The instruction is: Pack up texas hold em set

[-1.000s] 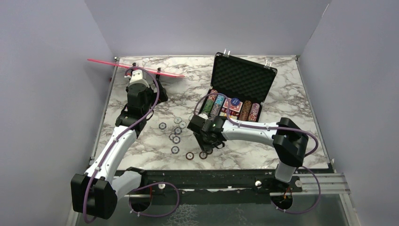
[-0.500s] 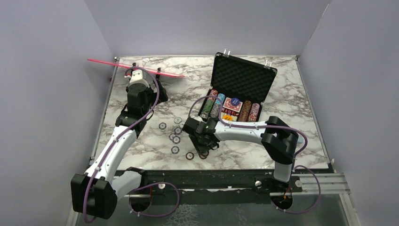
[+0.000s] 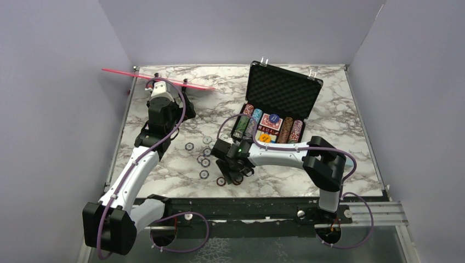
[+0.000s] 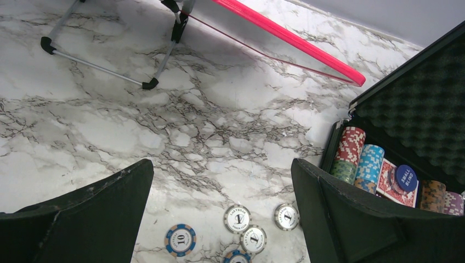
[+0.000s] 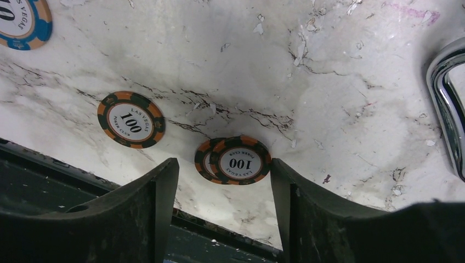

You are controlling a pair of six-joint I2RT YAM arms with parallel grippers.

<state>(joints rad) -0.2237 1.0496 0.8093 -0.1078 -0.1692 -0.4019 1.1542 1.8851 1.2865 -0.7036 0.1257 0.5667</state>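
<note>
The texas hold em set is a black briefcase (image 3: 282,90) standing open at the back right, foam lid up, with rows of chips (image 3: 268,129) and cards inside. Several loose chips (image 3: 205,155) lie on the marble in front of it. My right gripper (image 3: 232,176) hovers low near the front edge, open. Two overlapping orange-and-black 100 chips (image 5: 236,160) lie between its fingertips. A third 100 chip (image 5: 131,119) lies to their left. My left gripper (image 4: 222,164) is wide open and empty above white 1 chips (image 4: 239,218) and a blue 10 chip (image 4: 180,240).
A pink strip (image 3: 159,79) on wire legs (image 4: 98,66) stands at the back left, close behind my left gripper (image 3: 186,105). The dark front edge of the table (image 5: 66,175) runs right under my right fingers. A curved chrome bar (image 5: 445,104) shows at the right.
My right gripper has moved left and toward the front edge, down over the 100 chips, and its jaws have spread wider. The left arm has not moved.
</note>
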